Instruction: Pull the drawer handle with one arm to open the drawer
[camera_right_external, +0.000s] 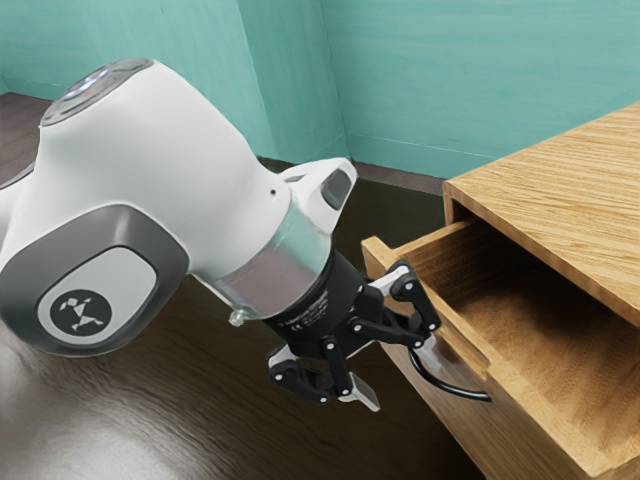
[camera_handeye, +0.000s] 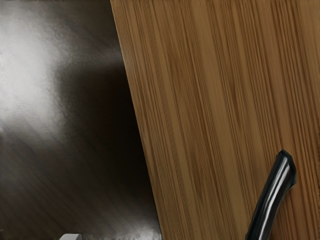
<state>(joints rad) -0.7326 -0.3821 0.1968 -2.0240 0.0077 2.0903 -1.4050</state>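
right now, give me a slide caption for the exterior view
Franka arm with open jaws beside the black handle of a partly open wooden drawer.

The white arm fills the left half of the exterior view, its large rounded link running from the upper left down toward the centre. A grey band and a black wrist section lead to the black gripper at lower centre, angled down and to the right. Its two fingers stand spread well apart, pale pads at their tips.
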